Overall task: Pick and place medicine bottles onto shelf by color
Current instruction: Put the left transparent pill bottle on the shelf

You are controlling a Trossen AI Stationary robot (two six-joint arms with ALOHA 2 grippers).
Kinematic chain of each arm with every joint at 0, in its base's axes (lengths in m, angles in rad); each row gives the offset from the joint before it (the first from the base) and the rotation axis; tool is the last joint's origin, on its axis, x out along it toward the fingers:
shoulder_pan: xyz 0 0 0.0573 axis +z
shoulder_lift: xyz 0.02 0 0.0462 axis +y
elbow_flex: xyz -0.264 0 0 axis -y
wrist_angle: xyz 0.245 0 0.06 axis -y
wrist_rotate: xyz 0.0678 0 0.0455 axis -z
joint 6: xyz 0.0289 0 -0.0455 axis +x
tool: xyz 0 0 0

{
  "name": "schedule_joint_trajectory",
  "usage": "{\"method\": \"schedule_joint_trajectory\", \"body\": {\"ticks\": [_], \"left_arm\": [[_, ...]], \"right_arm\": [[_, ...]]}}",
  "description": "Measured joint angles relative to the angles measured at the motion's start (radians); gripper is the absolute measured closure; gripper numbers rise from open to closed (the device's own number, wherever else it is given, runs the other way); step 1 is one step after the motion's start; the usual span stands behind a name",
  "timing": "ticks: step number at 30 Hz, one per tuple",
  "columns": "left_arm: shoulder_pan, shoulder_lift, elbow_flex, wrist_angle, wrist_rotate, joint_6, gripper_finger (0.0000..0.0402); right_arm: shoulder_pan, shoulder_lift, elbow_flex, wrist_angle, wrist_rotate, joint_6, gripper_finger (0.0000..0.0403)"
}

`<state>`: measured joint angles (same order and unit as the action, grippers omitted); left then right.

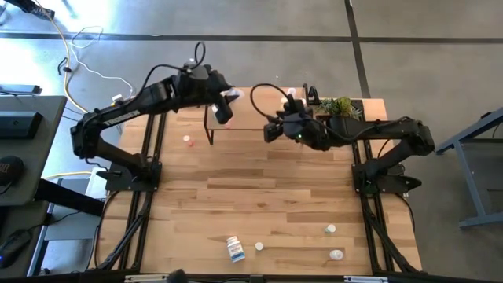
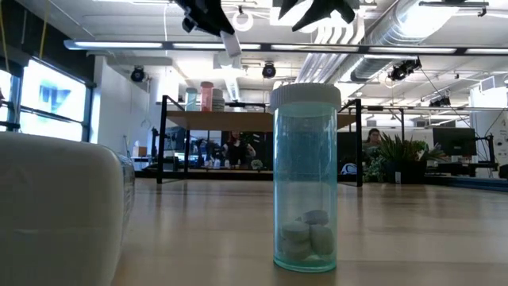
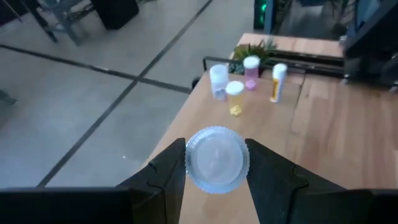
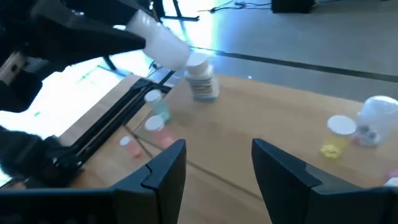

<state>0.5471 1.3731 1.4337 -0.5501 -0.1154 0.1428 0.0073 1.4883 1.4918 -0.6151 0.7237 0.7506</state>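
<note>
Left gripper (image 3: 216, 167) is clamping a white-capped bottle (image 3: 216, 158) over the shelf (image 3: 273, 118). Right gripper (image 4: 214, 165) is hanging open beside it, above the plank tabletop (image 1: 259, 204), concrete floor all around.

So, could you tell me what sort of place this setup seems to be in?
Probably an open-plan lab or workshop in an industrial building. The low view shows exposed ceiling ducts and people seated at desks beyond the table; the high view shows a bare concrete floor with loose cables.

The left arm bears the brand name TROSSEN, and a white bottle has a label.
</note>
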Motion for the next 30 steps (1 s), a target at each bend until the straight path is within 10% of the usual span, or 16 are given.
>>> {"method": "schedule_joint_trajectory", "body": {"ticks": [30], "left_arm": [[0.051,0.296,0.085,-0.154,0.079,-0.185,0.0268]], "right_arm": [[-0.106,0.0,-0.001,-0.048,-0.107,-0.056,0.0229]]}}
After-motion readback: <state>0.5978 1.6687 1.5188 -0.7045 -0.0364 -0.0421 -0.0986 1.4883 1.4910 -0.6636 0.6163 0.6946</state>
